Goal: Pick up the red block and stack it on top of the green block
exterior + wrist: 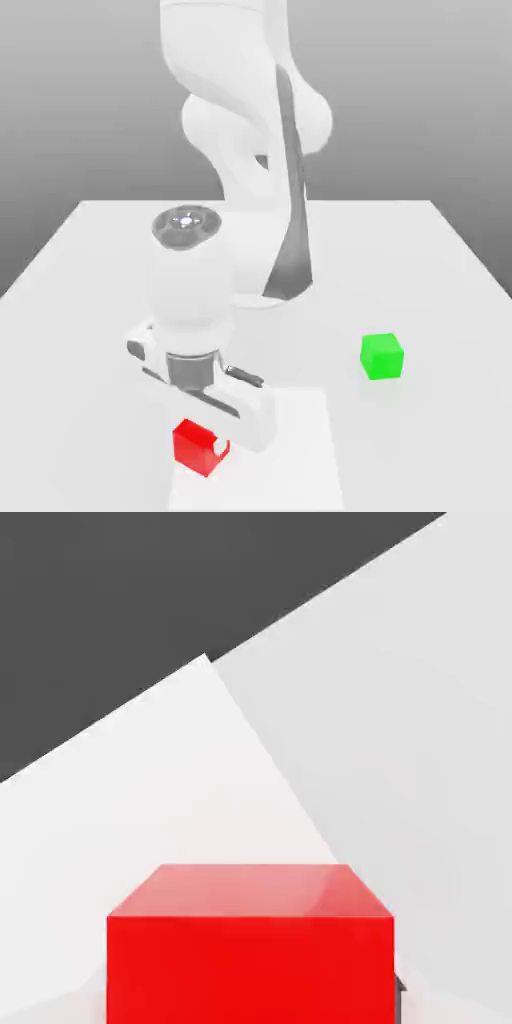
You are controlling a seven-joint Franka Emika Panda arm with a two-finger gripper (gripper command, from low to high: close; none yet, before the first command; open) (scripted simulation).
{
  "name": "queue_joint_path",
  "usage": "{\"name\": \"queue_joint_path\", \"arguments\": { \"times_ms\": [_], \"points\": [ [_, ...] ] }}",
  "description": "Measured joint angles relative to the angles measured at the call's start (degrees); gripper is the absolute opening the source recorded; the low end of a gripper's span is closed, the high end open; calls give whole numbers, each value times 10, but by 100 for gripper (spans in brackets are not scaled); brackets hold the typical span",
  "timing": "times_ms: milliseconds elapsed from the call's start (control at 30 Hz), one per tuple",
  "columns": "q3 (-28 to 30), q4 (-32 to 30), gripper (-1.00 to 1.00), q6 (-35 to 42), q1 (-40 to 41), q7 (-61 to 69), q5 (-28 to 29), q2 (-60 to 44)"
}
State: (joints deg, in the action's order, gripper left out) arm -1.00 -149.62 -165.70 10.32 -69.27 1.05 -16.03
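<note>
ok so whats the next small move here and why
Probably close on the red block and lift it straight up. The gripper is low right at it, the block fills the hand view, and the green block sits apart toward the exterior view's right.

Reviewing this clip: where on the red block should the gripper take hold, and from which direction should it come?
Judging from its shape, grip the red block on two opposite vertical side faces, coming straight down from above. It is a small cube lying flat on the table, so its parallel flat sides suit two fingers. Nothing crowds it; the green block sits well apart, toward the exterior view's right. The gripper is already right over it.
</note>
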Motion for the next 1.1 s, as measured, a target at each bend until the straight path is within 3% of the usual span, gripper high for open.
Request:
{"name": "queue_joint_path", "arguments": {
  "times_ms": [167,300,600,967,1100],
  "points": [
    [-13,-19,-100,77,-5,-2,-12,97],
    [-71,-71,-100,104,-123,-54,-64,178],
    [-206,-207,-100,135,-297,-206,-170,347],
    [-284,-220,-100,19,-205,-333,-16,228],
    [-287,-219,-100,-30,-202,-339,-8,184]
  ]
}}
